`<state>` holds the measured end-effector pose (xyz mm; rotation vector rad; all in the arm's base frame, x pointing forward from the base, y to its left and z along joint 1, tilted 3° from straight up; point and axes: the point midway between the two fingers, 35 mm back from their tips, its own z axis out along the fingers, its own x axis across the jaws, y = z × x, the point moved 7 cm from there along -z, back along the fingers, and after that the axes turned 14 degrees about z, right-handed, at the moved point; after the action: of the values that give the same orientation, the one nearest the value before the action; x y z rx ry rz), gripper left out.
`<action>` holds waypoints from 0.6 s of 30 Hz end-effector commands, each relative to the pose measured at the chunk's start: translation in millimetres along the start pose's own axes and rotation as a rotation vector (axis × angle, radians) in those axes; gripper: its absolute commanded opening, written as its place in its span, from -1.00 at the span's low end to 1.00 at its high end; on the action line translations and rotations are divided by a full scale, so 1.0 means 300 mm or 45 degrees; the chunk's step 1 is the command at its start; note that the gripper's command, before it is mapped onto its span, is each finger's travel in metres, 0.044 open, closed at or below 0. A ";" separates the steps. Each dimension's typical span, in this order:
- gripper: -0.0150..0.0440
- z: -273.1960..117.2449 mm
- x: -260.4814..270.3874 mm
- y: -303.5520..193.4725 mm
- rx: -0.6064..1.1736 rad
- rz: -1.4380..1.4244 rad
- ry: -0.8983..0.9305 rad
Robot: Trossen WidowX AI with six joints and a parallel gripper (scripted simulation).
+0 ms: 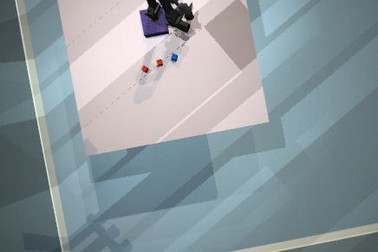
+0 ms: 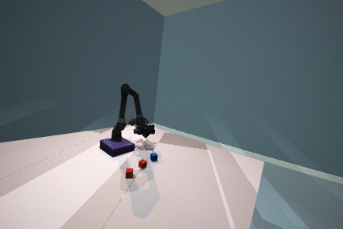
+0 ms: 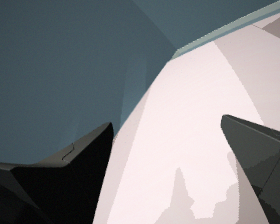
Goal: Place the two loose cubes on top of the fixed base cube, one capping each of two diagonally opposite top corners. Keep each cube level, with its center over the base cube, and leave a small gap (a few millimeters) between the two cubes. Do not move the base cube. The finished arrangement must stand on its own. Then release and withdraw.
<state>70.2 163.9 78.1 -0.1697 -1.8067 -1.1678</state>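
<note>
Two red cubes lie apart on the pink surface: one red cube is farthest from the arm, and the other red cube sits in the middle of the row, turned at an angle. A blue cube, the only one of its colour and seemingly the base cube, is at the row's other end, with nothing on it. My gripper is open and empty, raised above the surface beside the arm's base, away from all three cubes. No cube shows in the wrist view.
The arm stands on a purple block, on the same pink surface as the cubes. Blue walls stand behind it. Shadows of the arm fall around the cubes.
</note>
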 end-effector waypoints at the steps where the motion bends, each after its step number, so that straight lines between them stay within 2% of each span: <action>1: 0.78 -0.001 -0.001 0.002 -0.001 0.003 -0.004; 5: 0.42 -0.035 -0.035 0.042 -0.017 0.071 -0.112; 18: 0.41 -0.378 -0.177 0.241 -0.239 0.595 -0.778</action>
<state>190.6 145.8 93.9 -0.9300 -2.0125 -1.0441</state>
